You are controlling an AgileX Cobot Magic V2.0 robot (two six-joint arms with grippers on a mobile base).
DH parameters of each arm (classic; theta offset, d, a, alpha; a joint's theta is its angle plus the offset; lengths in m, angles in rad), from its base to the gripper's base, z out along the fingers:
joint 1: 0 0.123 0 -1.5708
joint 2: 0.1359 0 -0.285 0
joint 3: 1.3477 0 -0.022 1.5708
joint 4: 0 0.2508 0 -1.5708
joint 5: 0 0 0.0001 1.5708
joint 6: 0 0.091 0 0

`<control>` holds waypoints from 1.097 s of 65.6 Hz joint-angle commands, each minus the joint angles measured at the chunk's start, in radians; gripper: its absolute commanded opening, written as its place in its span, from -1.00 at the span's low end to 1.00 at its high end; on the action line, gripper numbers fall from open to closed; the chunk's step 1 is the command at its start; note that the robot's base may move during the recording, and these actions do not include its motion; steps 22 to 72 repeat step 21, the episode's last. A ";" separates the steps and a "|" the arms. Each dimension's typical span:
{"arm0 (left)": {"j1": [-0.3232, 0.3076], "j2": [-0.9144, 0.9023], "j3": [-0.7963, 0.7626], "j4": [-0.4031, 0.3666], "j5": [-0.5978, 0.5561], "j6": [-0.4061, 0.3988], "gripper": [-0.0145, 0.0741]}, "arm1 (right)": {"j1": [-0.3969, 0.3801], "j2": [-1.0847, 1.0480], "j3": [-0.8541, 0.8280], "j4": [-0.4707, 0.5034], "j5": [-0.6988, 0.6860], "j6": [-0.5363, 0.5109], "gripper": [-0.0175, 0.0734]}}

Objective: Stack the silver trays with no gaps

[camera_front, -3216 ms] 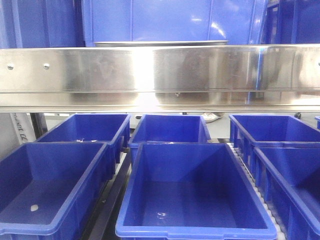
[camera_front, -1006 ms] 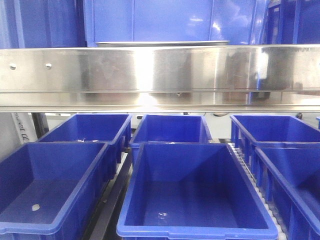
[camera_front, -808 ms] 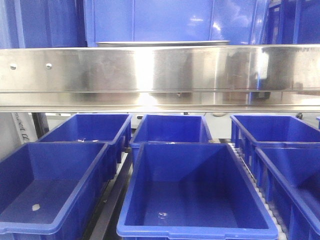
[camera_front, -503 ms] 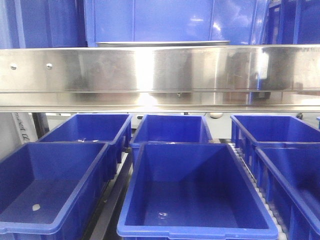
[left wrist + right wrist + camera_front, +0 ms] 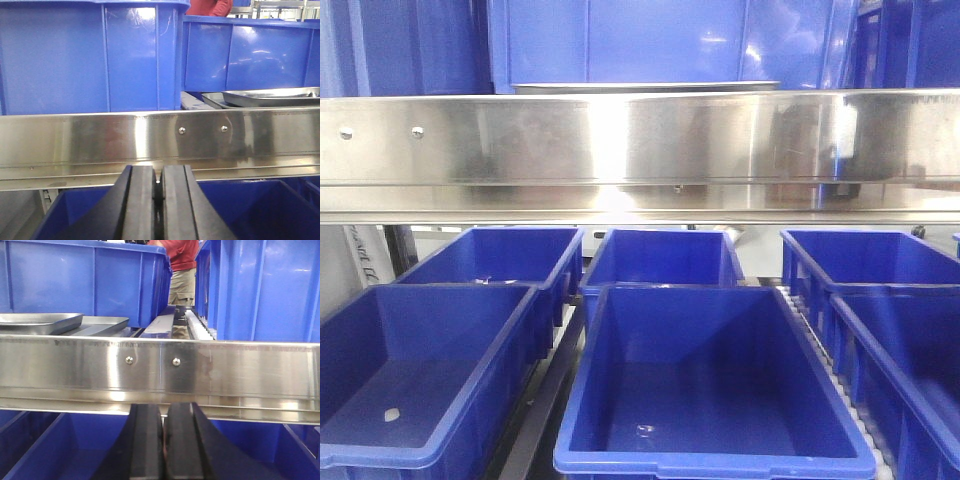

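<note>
Left gripper and right gripper both pinched together, holding nothing, below the steel rail. Silver trays sit on the upper shelf behind the rail, above both grippers, between blue bins.

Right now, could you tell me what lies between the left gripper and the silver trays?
In the left wrist view, the steel rail stands between the shut left gripper and the silver trays on the shelf behind it.
</note>
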 commanded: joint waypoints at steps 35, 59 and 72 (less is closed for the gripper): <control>0.003 -0.006 -0.002 -0.006 -0.012 0.000 -0.69 | -0.002 -0.005 0.000 0.000 -0.011 -0.008 -0.65; 0.003 -0.006 -0.002 -0.006 -0.012 0.000 -0.69 | -0.002 -0.005 0.000 0.000 -0.011 -0.008 -0.65; 0.003 -0.006 -0.002 -0.006 -0.012 0.000 -0.69 | -0.002 -0.005 0.000 0.000 -0.011 -0.008 -0.65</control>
